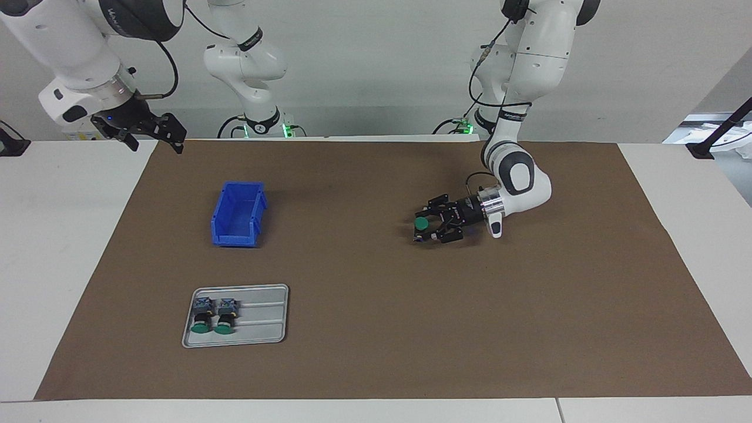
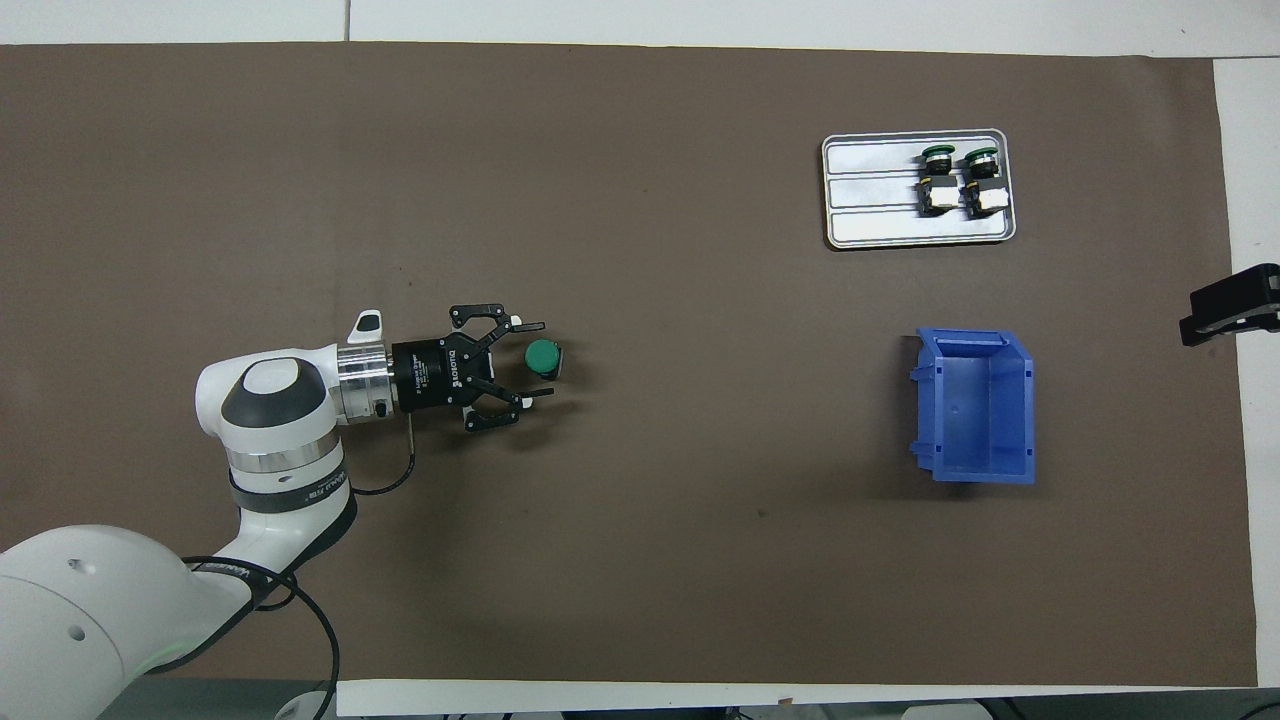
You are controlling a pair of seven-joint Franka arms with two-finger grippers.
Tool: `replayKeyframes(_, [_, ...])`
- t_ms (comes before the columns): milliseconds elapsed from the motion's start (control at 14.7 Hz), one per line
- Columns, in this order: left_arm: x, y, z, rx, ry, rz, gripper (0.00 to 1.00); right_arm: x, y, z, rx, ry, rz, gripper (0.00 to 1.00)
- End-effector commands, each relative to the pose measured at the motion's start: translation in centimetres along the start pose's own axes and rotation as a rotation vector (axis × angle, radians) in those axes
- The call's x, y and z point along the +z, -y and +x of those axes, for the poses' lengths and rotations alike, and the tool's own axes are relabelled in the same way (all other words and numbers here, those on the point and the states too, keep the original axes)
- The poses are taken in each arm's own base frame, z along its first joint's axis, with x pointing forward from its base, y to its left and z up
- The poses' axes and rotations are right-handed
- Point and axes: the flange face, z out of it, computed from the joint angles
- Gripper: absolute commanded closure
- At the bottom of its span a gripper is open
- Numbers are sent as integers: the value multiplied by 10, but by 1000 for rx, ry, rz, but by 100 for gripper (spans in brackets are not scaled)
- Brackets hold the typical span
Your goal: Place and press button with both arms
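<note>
The button [image 1: 420, 224] [image 2: 542, 356] stands on the brown mat [image 1: 376, 329] with its green cap up, toward the left arm's end of the table. My left gripper [image 1: 417, 227] [image 2: 544, 360] lies low and level over the mat, open, with one finger on each side of the button and a gap to each. My right gripper [image 1: 156, 145] hangs open over the middle of the mat's edge at the right arm's end, and that arm waits; in the overhead view only its black tip [image 2: 1230, 305] shows at the edge.
A blue bin [image 1: 235, 238] [image 2: 1025, 400] stands on the mat toward the right arm's end. Farther from the robots than the bin, a grey tray [image 1: 264, 317] [image 2: 870, 190] holds two more green-capped buttons [image 1: 212, 315] [image 2: 958, 180] lying on their sides.
</note>
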Motion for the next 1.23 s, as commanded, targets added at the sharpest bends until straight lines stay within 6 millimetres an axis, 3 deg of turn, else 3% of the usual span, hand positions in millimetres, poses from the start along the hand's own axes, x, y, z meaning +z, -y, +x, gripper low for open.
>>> replayKeyframes(0, [-4, -1, -16, -22, -1, -25, 0, -1, -2, -5, -19, -2, -4, 1])
replayKeyframes(273, [-14, -8, -34, -11, -25, -48, 0, -1, -2, -5, -19, -2, -4, 1])
replayKeyframes(477, [-19, -8, -59, 13, -94, 31, 0, -1, -2, -5, -19, -2, -4, 1])
replayKeyframes(614, [-30, -21, -82, 35, -178, 76, 0, -1, -2, -5, -19, -2, -4, 1])
replayKeyframes(886, [-62, -45, -107, 90, -269, 111, 0, -1, -2, -5, -19, -2, -4, 1])
replayKeyframes(1159, [-81, -53, -132, 192, -399, 181, 0, -2, -2, -5, -21, -3, -4, 1])
